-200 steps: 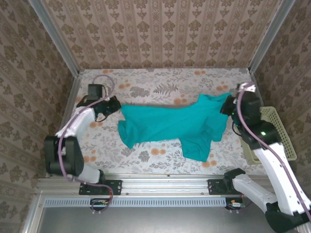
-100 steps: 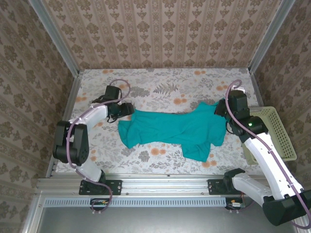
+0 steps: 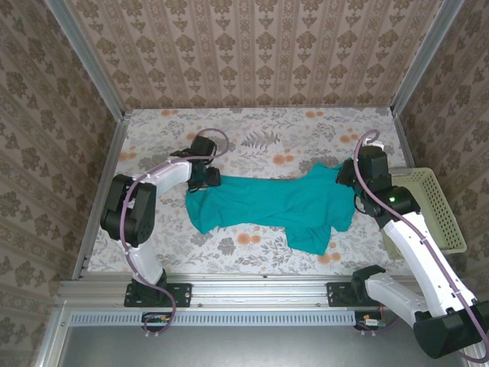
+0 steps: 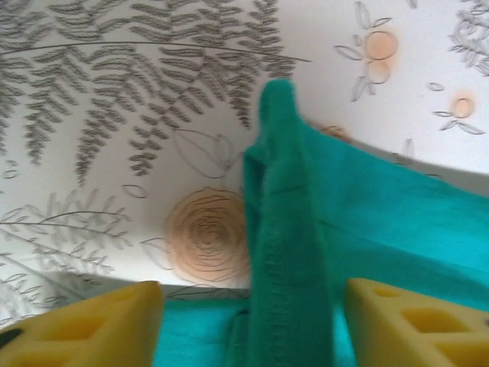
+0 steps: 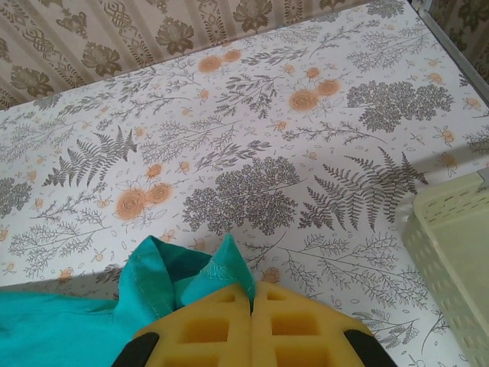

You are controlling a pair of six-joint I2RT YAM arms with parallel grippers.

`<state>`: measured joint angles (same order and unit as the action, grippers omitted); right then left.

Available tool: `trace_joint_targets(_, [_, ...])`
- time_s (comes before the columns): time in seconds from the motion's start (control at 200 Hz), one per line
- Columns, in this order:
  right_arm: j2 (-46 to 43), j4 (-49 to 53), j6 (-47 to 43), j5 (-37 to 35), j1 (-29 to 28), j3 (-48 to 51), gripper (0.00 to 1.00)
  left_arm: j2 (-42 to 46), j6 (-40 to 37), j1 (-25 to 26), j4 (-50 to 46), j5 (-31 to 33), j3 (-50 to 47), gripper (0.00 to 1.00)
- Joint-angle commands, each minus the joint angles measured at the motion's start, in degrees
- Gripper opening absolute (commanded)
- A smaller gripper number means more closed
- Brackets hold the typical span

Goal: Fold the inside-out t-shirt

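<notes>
Showing the t-shirt [image 3: 275, 200] lying crumpled across the middle of the desk [image 3: 260, 141], drawn out from left to right, with one lobe trailing toward the near edge. Judging it as light, limp, non-slippery cloth, sagging and bunching wherever unsupported and in no danger of breaking. Taking hold best at hems, sleeve ends or corners, and gripping at two well-apart points for keeping an edge taut.

Pinching a raised bit of hem at the t-shirt's right end with the right tool [image 3: 348, 172], pads pressed together. Straddling an upright ridge of cloth at the left end with the left tool [image 3: 208, 180], fingers spread to either side and apparently touching it with neither.

Noting the basket [image 3: 443, 206] at the desk's right edge, near the t-shirt's right end but apart from it. Finding nothing standing between either tool and the cloth; expecting only the creases and doubled layers to be hindering a flat fold.
</notes>
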<state>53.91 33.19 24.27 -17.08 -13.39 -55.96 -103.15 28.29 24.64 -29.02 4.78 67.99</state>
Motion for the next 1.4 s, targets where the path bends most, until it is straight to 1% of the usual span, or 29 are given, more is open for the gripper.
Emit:
trace_joint_targets(0.0, [-1.05,-0.77,0.69,0.40,0.29,0.66,0.00,0.11,-1.14,-0.81,-2.09,3.84,2.68,0.53])
trace_joint_targets(0.1, [-1.03,-1.02,0.69,0.59,0.30,1.11,0.00,-0.92,-2.33,-1.47,-2.10,3.65,4.27,0.44])
trace_joint_targets(0.225, [-1.17,-0.93,0.68,0.52,0.32,1.36,0.00,-2.56,-2.58,-2.56,-0.57,-0.27,4.53,0.29])
trace_joint_targets(0.38, [-1.41,-0.85,0.68,0.48,0.46,1.24,0.00,-4.22,-2.75,-3.11,1.36,-4.01,5.10,0.27])
trace_joint_targets(0.51, [-1.67,-0.50,0.65,0.61,0.44,1.01,0.00,-5.21,-2.81,-3.22,1.37,-5.53,6.44,0.23])
trace_joint_targets(0.545, [-1.85,-0.36,0.65,0.50,0.38,0.93,0.00,-5.13,-2.83,-3.21,1.42,-5.65,6.53,0.20])
trace_joint_targets(0.635, [-2.28,-0.15,0.73,0.38,0.42,0.75,0.00,-4.09,-2.95,-3.42,0.98,-6.00,6.91,0.05])
trace_joint_targets(0.69, [-2.54,0.01,0.71,0.23,0.43,0.51,0.00,-2.26,-3.02,-3.56,1.07,-5.77,6.53,0.00])
trace_joint_targets(0.705, [-2.50,0.07,0.71,0.22,0.41,0.34,0.00,-1.62,-3.05,-3.66,1.07,-5.65,6.36,0.00])
trace_joint_targets(0.765, [-2.65,0.76,0.55,0.12,0.38,-0.77,0.00,2.35,-3.00,-4.11,1.34,-5.60,5.14,0.00])
trace_joint_targets(0.835, [-3.14,2.13,-0.37,-0.72,0.47,-2.99,0.00,9.79,-2.77,-5.06,3.84,-6.27,1.62,0.00])
trace_joint_targets(0.93, [-4.71,4.12,-1.98,-2.06,1.10,-7.65,0.00,23.62,-1.92,-7.68,8.24,-9.84,-4.22,0.00])
trace_joint_targets(1.045, [-6.46,5.79,-3.88,-0.82,1.48,-15.44,0.00,41.31,-0.22,-12.17,12.36,-14.35,-8.20,0.00])
trace_joint_targets(1.105, [-7.04,6.65,-4.55,-0.67,1.55,-19.85,0.00,48.17,-0.45,-13.51,11.57,-15.02,-7.07,0.00])
trace_joint_targets(1.165, [-7.63,7.43,-5.20,-0.73,1.57,-24.20,0.00,53.10,-1.43,-14.26,9.86,-15.73,-4.81,0.00])
trace_joint_targets(1.27, [-8.81,8.36,-6.46,0.31,1.52,-31.51,0.00,59.51,-2.84,-14.79,7.15,-17.31,-0.59,0.00])
trace_joint_targets(1.395, [-9.93,9.68,-8.03,4.10,1.54,-40.62,0.00,66.38,-3.95,-14.81,5.75,-19.99,2.97,0.00])
